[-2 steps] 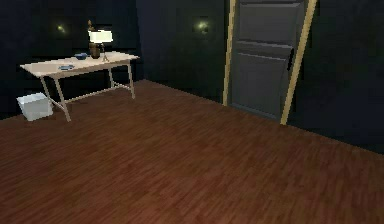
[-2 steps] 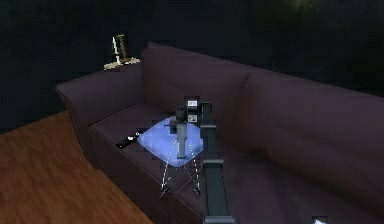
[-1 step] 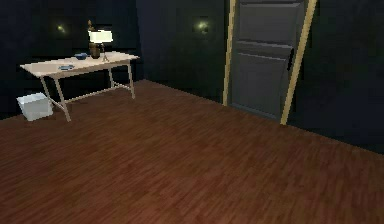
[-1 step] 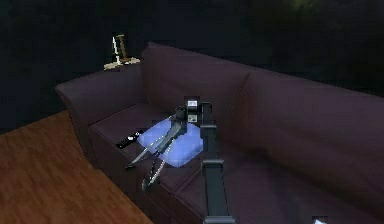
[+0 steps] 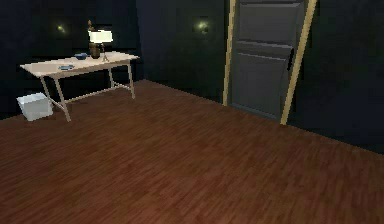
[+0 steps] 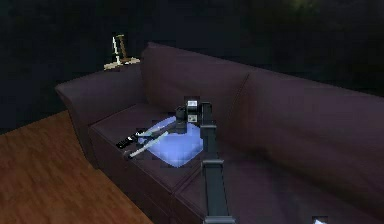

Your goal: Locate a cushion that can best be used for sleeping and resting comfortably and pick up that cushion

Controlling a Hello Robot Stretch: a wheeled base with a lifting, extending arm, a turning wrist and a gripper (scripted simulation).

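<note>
Dark sofa (image 6: 290,110), statuette (image 6: 120,50) at its end, small dark item (image 6: 125,142) on the seat, pale blue cushion (image 6: 182,152) flat beside it, long axis unclear, gripper (image 6: 155,135) at cushion, hold cannot be told.

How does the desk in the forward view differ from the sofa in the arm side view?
The desk is pale wood on thin legs; the sofa is dark purple, upholstered and solid down to the floor. The desk carries a lit lamp and small items; the sofa carries a flat pale blue cushion on its seat. Both stand on the brown wood floor against dark walls.
</note>
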